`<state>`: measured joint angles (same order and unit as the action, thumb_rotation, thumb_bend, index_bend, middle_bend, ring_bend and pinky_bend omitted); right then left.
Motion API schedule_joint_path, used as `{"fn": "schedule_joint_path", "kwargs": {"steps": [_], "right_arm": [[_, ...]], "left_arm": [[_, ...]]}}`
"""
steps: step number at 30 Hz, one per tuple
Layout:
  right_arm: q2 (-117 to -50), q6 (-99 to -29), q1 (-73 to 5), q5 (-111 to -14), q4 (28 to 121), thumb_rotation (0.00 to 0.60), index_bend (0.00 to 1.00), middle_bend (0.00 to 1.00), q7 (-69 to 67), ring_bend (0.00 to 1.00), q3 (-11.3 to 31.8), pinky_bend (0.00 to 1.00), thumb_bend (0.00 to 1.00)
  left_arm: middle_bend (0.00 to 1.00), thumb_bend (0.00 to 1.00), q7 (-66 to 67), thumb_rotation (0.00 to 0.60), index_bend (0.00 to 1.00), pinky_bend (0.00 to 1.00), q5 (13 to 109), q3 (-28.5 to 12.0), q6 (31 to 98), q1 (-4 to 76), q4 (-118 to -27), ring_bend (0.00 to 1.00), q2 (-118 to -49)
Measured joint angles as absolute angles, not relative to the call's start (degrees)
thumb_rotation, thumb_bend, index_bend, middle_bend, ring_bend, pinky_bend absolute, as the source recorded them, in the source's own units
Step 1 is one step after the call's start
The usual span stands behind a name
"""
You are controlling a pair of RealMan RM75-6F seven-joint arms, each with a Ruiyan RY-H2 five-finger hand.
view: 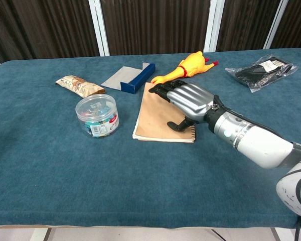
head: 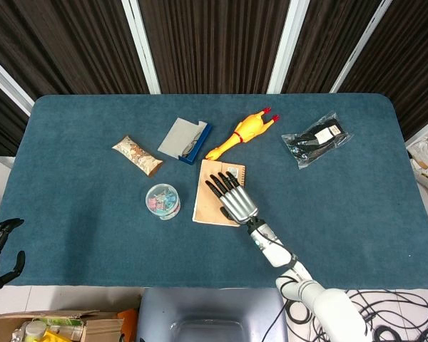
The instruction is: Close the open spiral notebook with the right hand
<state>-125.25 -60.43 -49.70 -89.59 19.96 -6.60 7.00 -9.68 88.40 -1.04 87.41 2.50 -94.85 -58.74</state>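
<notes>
Pressing flat on the spiral notebook (view: 160, 113), the right hand (view: 188, 102) lies with fingers spread, gripping nothing. Cover looks shut; next, lift clear.

No readable text anywhere on the table.
Labels on the plastic tub (view: 96, 116) and the black packet (view: 261, 69) are too small to read.

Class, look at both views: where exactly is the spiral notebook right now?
The spiral notebook lies closed near the table's middle, under the right hand, between the round tub on its left and the rubber chicken behind it.
</notes>
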Motion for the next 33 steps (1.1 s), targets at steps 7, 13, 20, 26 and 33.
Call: {"fn": "schedule_joint_path", "kwargs": {"steps": [7, 13, 20, 26, 33], "right_arm": [[-125.40, -60.31, -49.75, -89.28, 18.56, 0.600, 0.09, 0.03, -9.37, 0.00, 6.29, 0.10, 0.29], [-123.17, -65.10, -49.19, -89.41, 20.47, 0.600, 0.12, 0.03, -9.88, 0.00, 6.33, 0.10, 0.29], [-115.31, -71.17, -45.98, -89.23, 30.80, 0.600, 0.14, 0.03, -7.66, 0.02, 6.50, 0.10, 0.29], [-105.40, -73.65, -41.17, -88.07, 47.64, 0.600, 0.15, 0.04, -0.76, 0.03, 5.97, 0.11, 0.29], [-86.00, -78.48, -30.21, -83.32, 80.75, 0.600, 0.07, 0.04, 13.54, 0.02, 2.59, 0.11, 0.29]], "left_arm": [[0.19, 0.52, -9.57, 0.600, 0.22, 0.38, 88.22, -1.03, 87.07, 2.64, -94.88, 0.16, -58.74], [0.19, 0.52, -9.62, 0.600, 0.21, 0.38, 88.27, -0.97, 87.07, 2.63, -94.85, 0.16, -58.71], [0.19, 0.52, -8.90, 0.600, 0.22, 0.38, 88.17, -0.90, 87.19, 2.48, -94.94, 0.16, -58.85], [0.19, 0.52, -7.66, 0.600, 0.21, 0.38, 88.05, -0.97, 86.64, 2.83, -95.03, 0.16, -59.16], [0.19, 0.52, -3.68, 0.600, 0.22, 0.38, 87.68, -1.00, 85.75, 3.36, -95.95, 0.16, -59.98]]}}
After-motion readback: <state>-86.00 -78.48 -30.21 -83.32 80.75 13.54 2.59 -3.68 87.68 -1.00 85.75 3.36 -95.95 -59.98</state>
